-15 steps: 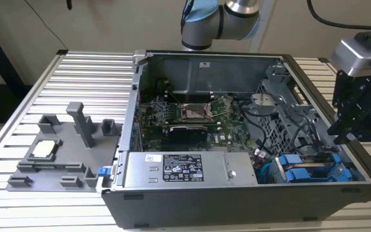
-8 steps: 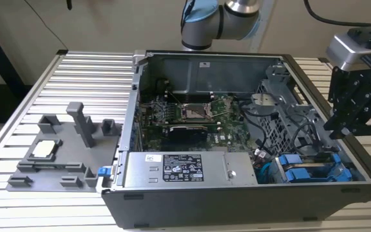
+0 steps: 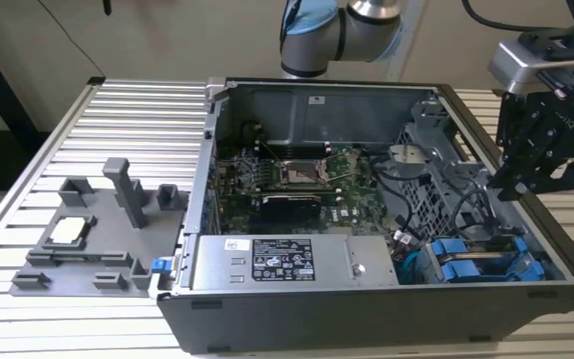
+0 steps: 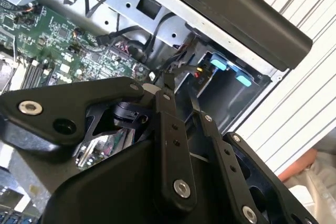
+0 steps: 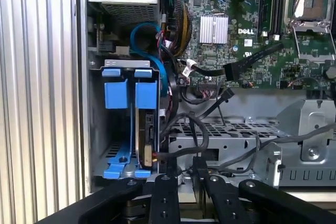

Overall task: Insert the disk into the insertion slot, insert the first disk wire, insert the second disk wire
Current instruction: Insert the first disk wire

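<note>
Near the insertion slot [image 5: 142,65] with the disk [image 5: 143,127] inside, claw [image 5: 184,174] empty, fingers [image 5: 164,198] apart, black cables [image 5: 203,132] between.

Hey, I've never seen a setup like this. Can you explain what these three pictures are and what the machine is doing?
This is a robot arm working over an open computer case that stands on a ribbed metal table. The exterior view is taken from a camera off the arm. In it, a grey parts tray lies beside the case. The two wrist views come from cameras riding on the arm, so its black gripper shows in the foreground. The gripper is open and holds nothing. In the first wrist view, the disk in its blue frame sits in the insertion slot, next to another blue carrier. I cannot tell whether its wires are plugged in.
</note>
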